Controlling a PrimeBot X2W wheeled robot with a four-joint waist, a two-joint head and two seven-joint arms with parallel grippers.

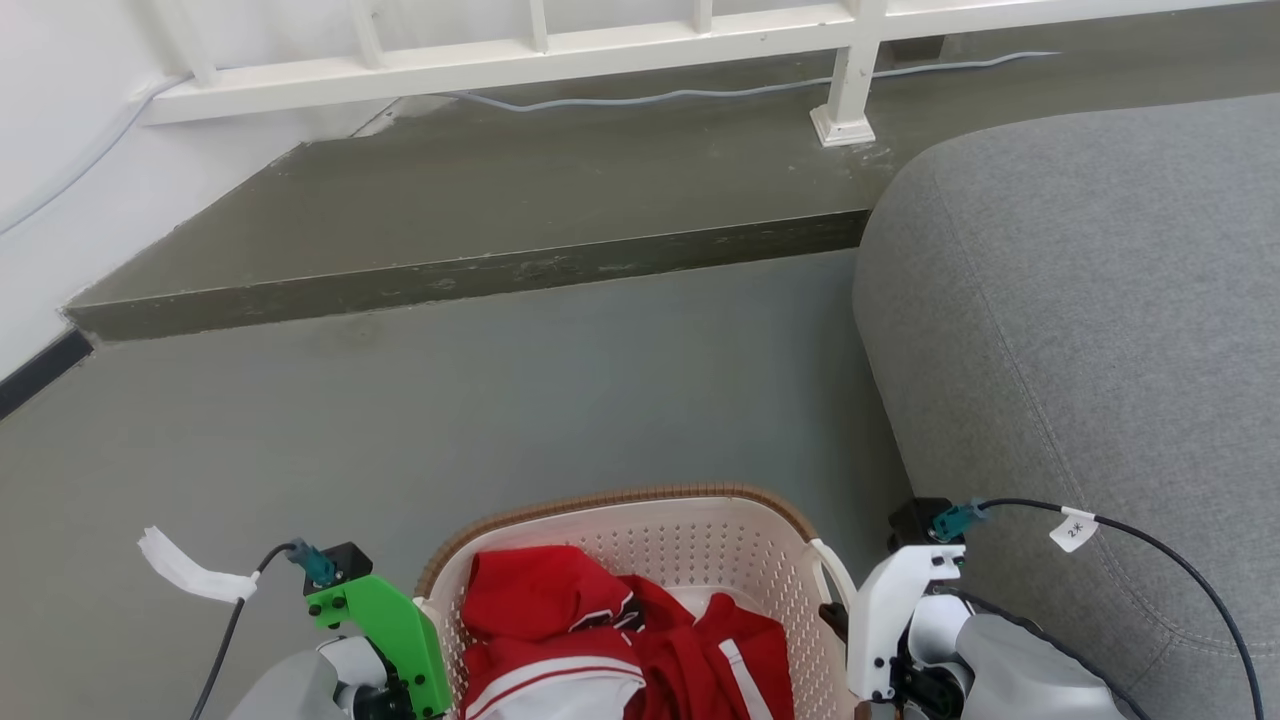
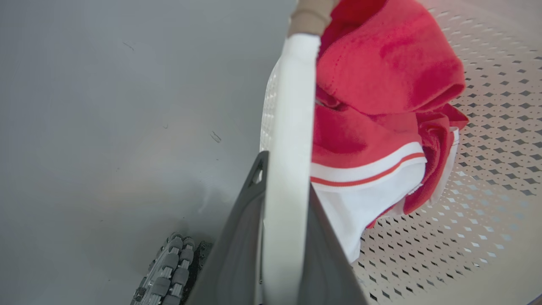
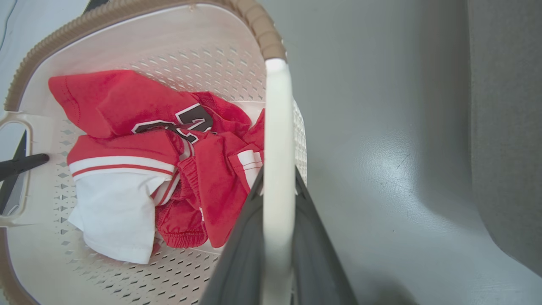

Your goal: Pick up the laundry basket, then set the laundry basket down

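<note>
While both arms grip it, the laundry basket (image 1: 650,545) sits low and centre in the head view, close against the robot, on or just above the grey floor (image 1: 500,400); I cannot tell whether it is lifted. My left gripper (image 2: 286,178) has its two dark fingers closed narrowly on the white left handle (image 2: 292,106), one finger on each side, and my right gripper (image 3: 278,178) clamps the white right handle (image 3: 277,127) the same way. I judge the basket to be light, stiff plastic with thin perforated walls that could flex, so the handles are the right hold, and both should rise together to keep it level. Red and white clothes (image 1: 600,640) lie loose inside, soft and probably adding little weight. A grey sofa (image 1: 1080,300) stands near on the right. A raised step (image 1: 450,270) crosses ahead, with a white railing (image 1: 600,50) beyond it. Open floor lies ahead and to the left, which I judge roomy enough for setting down.
</note>
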